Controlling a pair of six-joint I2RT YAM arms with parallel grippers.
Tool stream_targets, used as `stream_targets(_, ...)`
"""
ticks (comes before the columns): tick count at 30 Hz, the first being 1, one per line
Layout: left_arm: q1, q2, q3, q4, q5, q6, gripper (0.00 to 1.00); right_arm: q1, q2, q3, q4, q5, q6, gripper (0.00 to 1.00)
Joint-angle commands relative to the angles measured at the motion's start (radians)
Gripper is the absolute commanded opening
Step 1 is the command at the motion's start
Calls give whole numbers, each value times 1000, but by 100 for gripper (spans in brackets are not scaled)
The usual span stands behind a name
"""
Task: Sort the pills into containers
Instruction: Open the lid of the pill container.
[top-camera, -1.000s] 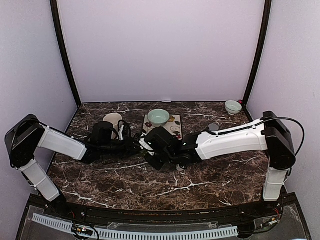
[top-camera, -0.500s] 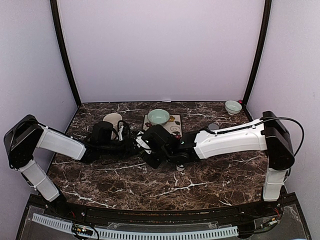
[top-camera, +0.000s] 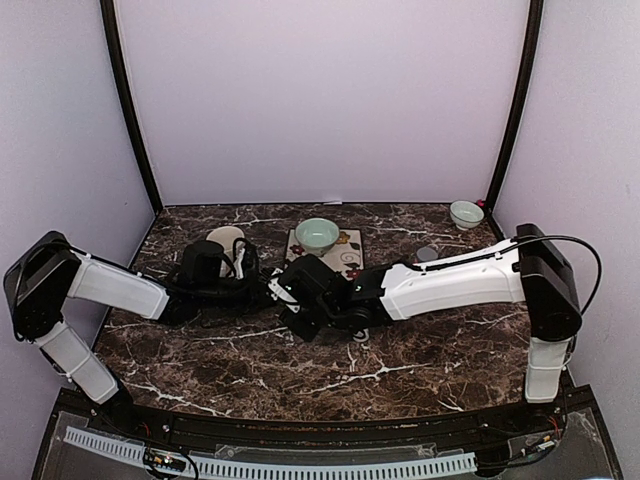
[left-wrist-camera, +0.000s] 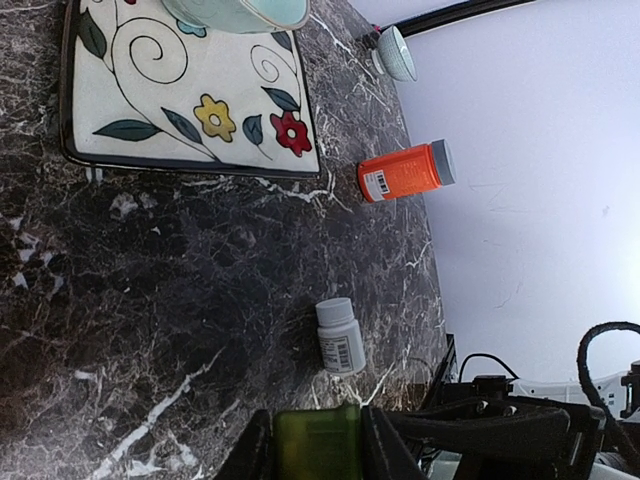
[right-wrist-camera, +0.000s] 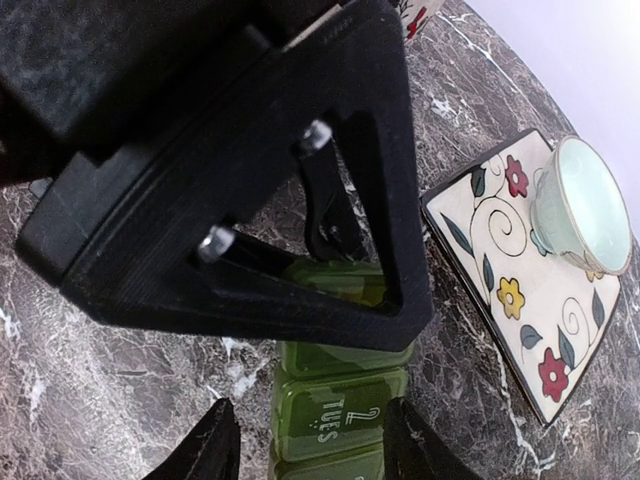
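Observation:
The containers are a dark green pill box (right-wrist-camera: 340, 400), a strip of lidded compartments with "TUES" on one lid, held up above the marble table. My left gripper (left-wrist-camera: 316, 415) is shut on one end of it (left-wrist-camera: 318, 445); in the right wrist view it is the black frame (right-wrist-camera: 250, 200) over the far compartment. My right gripper (right-wrist-camera: 308, 405) is open and straddles the near part of the strip, one finger on each side. In the top view both grippers, left (top-camera: 272, 290) and right (top-camera: 300, 305), meet mid-table and hide the box. No pills show.
A flowered tray (top-camera: 345, 250) carries a pale green bowl (top-camera: 317, 234) behind the grippers. A mug (top-camera: 225, 240) stands at the back left and a small bowl (top-camera: 466, 213) in the back right corner. An orange bottle (left-wrist-camera: 405, 172) and a white bottle (left-wrist-camera: 338, 335) lie to the right.
My right gripper's jaws have spread wider around the pill box, and the right wrist has shifted slightly left. The left gripper keeps its hold.

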Motion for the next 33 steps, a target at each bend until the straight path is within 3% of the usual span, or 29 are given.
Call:
stream_targets(1, -5, -43, 7, 8, 3, -4, 0, 10, 25, 44, 2, 11, 5, 48)
stream_targets(9, -6, -45, 4, 15, 6, -9, 0, 10, 43, 70, -22, 7, 4, 36)
stream_targets(21, -13, -66, 5, 12, 3, -18, 0, 9, 73, 94, -58, 73, 10, 28)
stream_targets(33, -17, -75, 7, 15, 11, -11, 0, 9, 84, 102, -86, 75, 17, 13)
